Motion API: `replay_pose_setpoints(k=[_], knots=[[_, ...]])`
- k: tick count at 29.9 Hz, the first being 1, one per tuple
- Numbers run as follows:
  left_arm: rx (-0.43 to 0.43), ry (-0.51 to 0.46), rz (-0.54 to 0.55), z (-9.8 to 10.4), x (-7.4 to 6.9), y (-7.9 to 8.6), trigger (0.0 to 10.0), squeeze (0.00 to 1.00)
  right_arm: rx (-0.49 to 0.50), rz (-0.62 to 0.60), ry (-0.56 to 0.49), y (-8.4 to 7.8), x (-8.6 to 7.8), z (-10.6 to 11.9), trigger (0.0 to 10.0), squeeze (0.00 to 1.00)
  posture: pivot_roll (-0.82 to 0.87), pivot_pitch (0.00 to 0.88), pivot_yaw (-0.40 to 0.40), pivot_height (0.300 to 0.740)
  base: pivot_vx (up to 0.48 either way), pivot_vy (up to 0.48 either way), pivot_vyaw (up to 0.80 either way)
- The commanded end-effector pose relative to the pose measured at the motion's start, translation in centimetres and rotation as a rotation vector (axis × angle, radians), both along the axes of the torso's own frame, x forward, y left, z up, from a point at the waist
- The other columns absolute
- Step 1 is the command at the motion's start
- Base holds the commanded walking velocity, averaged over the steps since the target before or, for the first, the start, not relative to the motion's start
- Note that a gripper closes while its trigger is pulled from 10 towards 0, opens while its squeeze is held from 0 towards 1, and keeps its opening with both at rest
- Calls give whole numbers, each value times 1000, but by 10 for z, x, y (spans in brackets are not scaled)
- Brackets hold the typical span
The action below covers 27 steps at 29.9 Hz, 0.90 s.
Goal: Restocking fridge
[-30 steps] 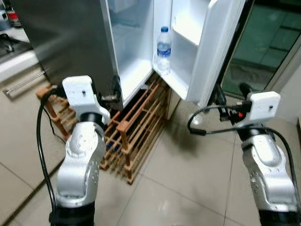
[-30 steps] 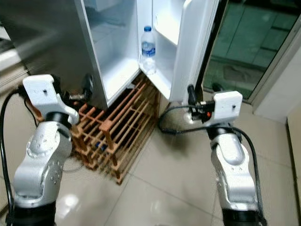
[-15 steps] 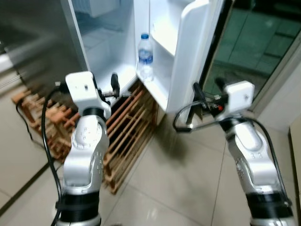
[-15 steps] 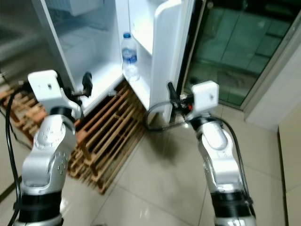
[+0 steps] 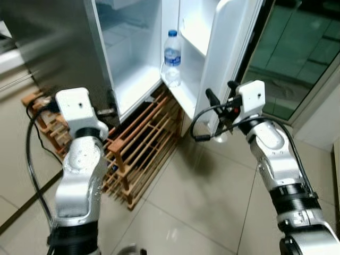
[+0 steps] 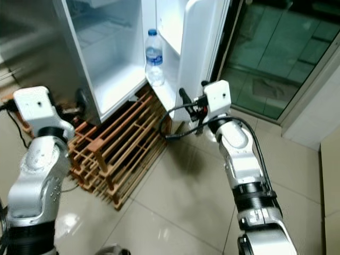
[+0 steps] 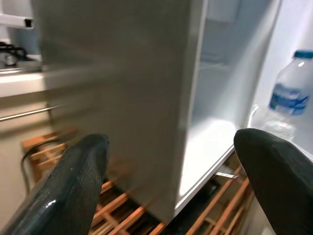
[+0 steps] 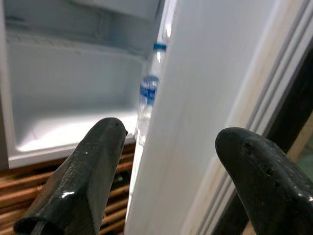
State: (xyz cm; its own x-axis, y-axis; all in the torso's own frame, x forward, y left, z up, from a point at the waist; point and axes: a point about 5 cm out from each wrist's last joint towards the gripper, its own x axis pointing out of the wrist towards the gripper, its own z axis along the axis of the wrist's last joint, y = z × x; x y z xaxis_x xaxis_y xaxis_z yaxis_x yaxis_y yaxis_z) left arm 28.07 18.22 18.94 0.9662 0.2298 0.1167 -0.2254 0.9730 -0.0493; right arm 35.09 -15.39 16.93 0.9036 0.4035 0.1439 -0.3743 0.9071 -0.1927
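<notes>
One water bottle (image 5: pixel 171 57) stands upright in the fridge door (image 5: pixel 226 58) shelf, just past the door's edge from the nearer, spread-fingered, empty right hand (image 5: pixel 219 101).

A wooden slatted rack (image 5: pixel 141 154) stands upright on the pale tiled floor (image 5: pixel 212 212), one end tucked under the appliance. A black cable (image 5: pixel 32 159) trails beside its far side. Dark glass doors (image 5: pixel 297 53) stand along the right.
</notes>
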Motion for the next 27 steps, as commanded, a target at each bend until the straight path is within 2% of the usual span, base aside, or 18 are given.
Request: replay_pose_setpoints(k=[1,9,16,19,20,22,23,24,27], knots=[[13,0,2,3,-4,2,10000,0,5,4,-14,-2,3,3,10000,0,33,112,-11,740,0,0,0],[56,34,16,4,-19,11,10000,0,-7,35,23,7,15,-11,10000,0,86,168,5,740,0,0,0],[63,49,6,6,-23,10,10000,0,-38,5,54,0,20,-18,10000,0,96,191,14,740,0,0,0],[63,59,-2,6,-24,9,10000,0,-45,-29,41,-9,21,-17,10000,0,88,197,15,740,0,0,0],[62,63,-6,5,-25,9,10000,0,-52,-60,40,-18,20,-19,10000,0,88,197,15,740,0,0,0],[62,64,-7,5,-25,9,10000,0,-55,-67,43,-21,20,-20,10000,0,88,197,15,740,0,0,0],[57,75,-11,3,-25,8,10000,0,-82,-105,55,-35,19,-23,10000,0,60,197,18,740,0,0,0],[57,75,-11,3,-25,8,10000,0,-82,-105,55,-35,19,-23,10000,0,60,197,18,740,0,0,0],[56,78,-28,3,-23,6,10000,0,-115,-179,67,-61,16,-24,10000,0,50,194,23,740,0,0,0]])
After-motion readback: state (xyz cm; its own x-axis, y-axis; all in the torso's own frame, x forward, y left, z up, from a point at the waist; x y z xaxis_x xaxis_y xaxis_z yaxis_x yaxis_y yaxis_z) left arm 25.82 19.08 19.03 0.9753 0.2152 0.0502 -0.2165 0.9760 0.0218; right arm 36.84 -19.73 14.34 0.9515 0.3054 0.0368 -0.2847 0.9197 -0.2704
